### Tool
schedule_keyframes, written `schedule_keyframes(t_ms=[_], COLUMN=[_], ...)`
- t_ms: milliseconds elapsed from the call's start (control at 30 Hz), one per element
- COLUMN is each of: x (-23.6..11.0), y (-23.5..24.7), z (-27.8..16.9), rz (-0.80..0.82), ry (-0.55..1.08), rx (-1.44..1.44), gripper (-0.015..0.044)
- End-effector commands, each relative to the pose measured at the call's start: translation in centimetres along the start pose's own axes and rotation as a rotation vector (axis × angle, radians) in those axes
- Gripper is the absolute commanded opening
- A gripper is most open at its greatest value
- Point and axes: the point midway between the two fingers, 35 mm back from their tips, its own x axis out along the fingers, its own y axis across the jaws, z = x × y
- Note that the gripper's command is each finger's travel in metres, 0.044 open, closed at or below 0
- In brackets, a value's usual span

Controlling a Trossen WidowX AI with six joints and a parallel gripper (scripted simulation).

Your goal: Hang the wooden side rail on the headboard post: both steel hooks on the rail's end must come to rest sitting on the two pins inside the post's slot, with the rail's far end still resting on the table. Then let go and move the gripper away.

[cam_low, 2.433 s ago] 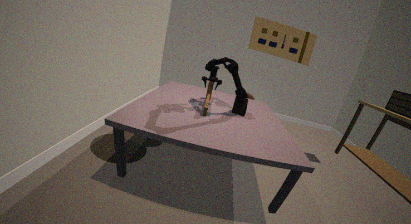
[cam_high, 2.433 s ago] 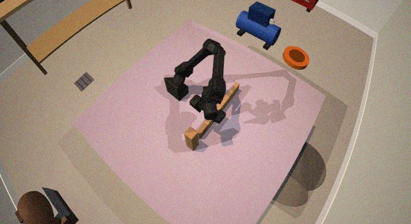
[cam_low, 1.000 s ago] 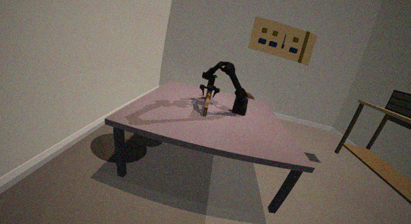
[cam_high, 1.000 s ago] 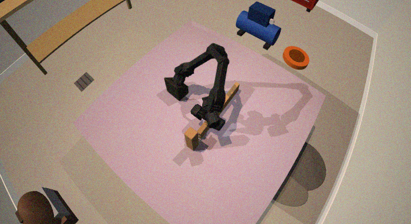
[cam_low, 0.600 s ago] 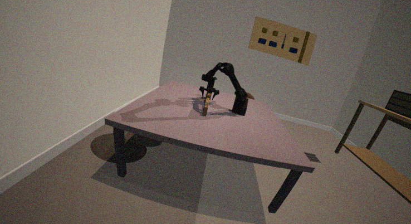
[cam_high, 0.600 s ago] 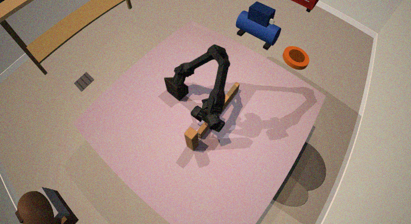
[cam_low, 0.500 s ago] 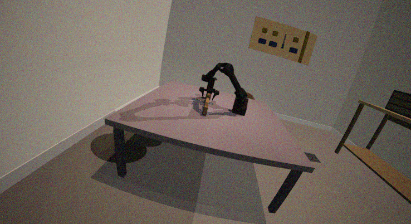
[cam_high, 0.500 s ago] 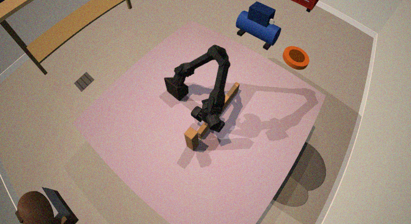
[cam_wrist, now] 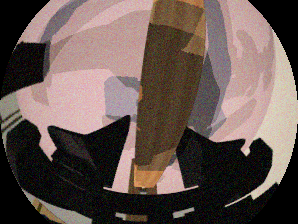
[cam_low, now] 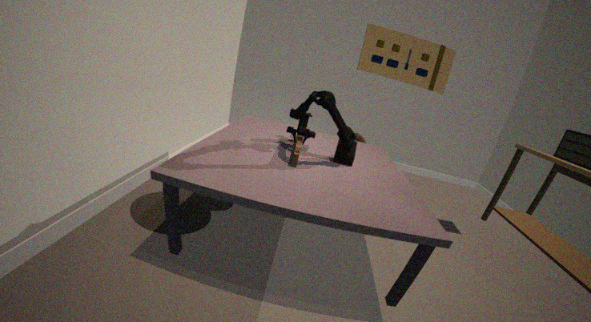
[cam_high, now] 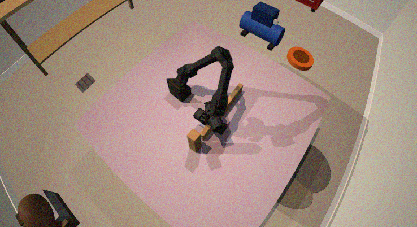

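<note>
The wooden side rail [cam_high: 235, 92] [cam_low: 293, 158] [cam_wrist: 169, 95] runs along the pink table top with one end close beside the short upright headboard post [cam_high: 194, 140]. My gripper [cam_high: 211, 123] [cam_low: 299, 140] [cam_wrist: 150, 120] is over the rail near the post end, pointing down. Its fingers are partly closed and stand on either side of the rail. In the wrist view a narrow gap shows between the left finger and the rail, and the rail covers part of the right fingertip. The hooks, the pins and the inside of the slot are too small or hidden to tell.
The arm's base [cam_high: 178, 90] [cam_low: 345, 152] stands on the table top [cam_high: 140, 108] [cam_low: 351, 195], to one side of the rail. Off the table are a blue compressor [cam_high: 261, 28], an orange ring [cam_high: 290, 57] and a wooden shelf [cam_high: 75, 27].
</note>
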Motion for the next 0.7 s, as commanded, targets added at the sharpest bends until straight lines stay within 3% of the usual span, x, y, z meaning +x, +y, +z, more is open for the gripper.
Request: schedule_keyframes(t_ms=[0, 200, 333, 667], x=[0.06, 0.06, 0.06, 0.0], y=[-0.01, -0.01, -0.01, -0.21], z=[0.01, 0.01, 0.01, 0.01], rz=[-0.002, -0.002, -0.002, -0.002], ry=[-0.003, -0.003, -0.003, -0.003], rx=[0.006, 0.006, 0.006, 0.006], gripper=[0.0151, 0.0092, 0.0, 0.0])
